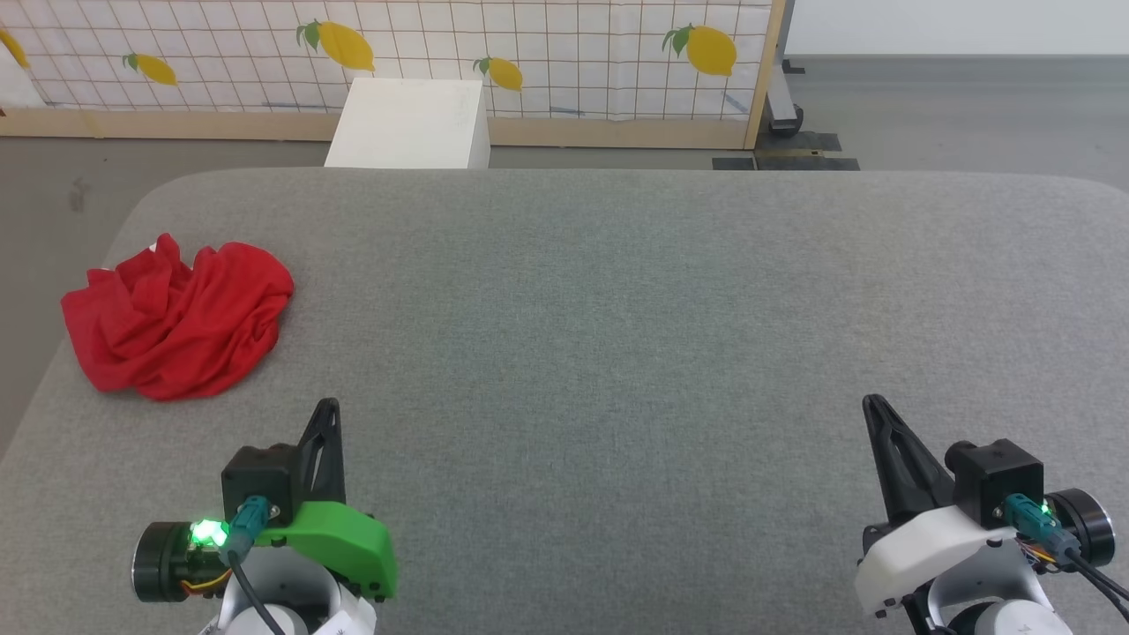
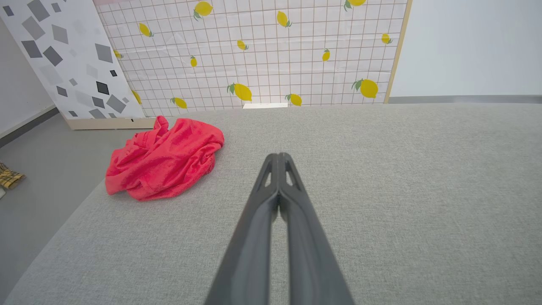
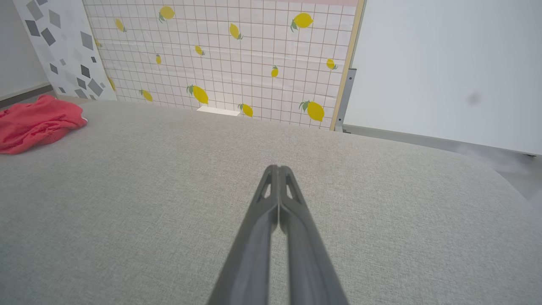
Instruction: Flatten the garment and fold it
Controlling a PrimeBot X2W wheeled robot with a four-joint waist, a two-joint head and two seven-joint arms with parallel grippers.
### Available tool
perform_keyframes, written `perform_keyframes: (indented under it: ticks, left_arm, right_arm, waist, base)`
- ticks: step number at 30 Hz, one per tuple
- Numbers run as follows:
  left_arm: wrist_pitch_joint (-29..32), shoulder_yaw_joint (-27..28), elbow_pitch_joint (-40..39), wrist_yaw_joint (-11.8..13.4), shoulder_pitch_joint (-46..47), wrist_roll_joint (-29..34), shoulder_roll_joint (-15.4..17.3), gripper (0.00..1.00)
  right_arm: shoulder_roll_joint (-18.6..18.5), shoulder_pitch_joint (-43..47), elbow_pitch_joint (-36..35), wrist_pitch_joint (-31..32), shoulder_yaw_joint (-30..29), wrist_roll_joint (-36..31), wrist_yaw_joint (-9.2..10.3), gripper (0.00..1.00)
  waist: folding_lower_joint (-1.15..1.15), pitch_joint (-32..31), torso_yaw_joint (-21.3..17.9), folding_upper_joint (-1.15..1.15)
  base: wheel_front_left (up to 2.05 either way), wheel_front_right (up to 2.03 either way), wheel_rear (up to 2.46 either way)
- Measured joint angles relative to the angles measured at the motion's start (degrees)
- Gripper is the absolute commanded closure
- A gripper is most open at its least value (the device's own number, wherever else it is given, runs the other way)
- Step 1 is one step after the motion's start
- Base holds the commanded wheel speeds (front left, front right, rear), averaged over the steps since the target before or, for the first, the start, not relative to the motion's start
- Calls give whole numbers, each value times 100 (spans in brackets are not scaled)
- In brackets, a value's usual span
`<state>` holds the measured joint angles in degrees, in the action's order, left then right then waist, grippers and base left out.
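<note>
The garment (image 1: 176, 322) lies crumpled in a red heap near the far left edge of the grey padded table (image 1: 600, 335); its stripes and lettering are hidden in the folds. It also shows in the left wrist view, garment (image 2: 165, 159), and at the left edge of the right wrist view, garment (image 3: 36, 123). My left gripper (image 1: 328, 407) hovers at the lower left, shut and empty, well short of the heap. My right gripper (image 1: 873, 404) sits at the lower right, shut and empty. In the wrist views the left gripper (image 2: 278, 156) and right gripper (image 3: 278, 168) have their tips pressed together.
A white box (image 1: 410, 123) stands on the floor behind the table. A lemon-patterned partition (image 1: 547, 53) runs along the back. The garment lies close to the table's rounded left edge, with grey floor (image 1: 53, 203) beyond.
</note>
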<state>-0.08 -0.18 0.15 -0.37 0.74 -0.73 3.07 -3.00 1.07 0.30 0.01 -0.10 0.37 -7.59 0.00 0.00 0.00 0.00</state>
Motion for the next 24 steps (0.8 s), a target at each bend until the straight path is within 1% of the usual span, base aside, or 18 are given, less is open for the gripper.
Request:
perform_keyframes:
  ticks: [24]
  left_arm:
    - [0,1,0,0,-1,0,0,100]
  right_arm:
    - [0,0,0,0,0,0,0,100]
  waist:
    - [0,0,0,0]
  base:
    - [0,0,0]
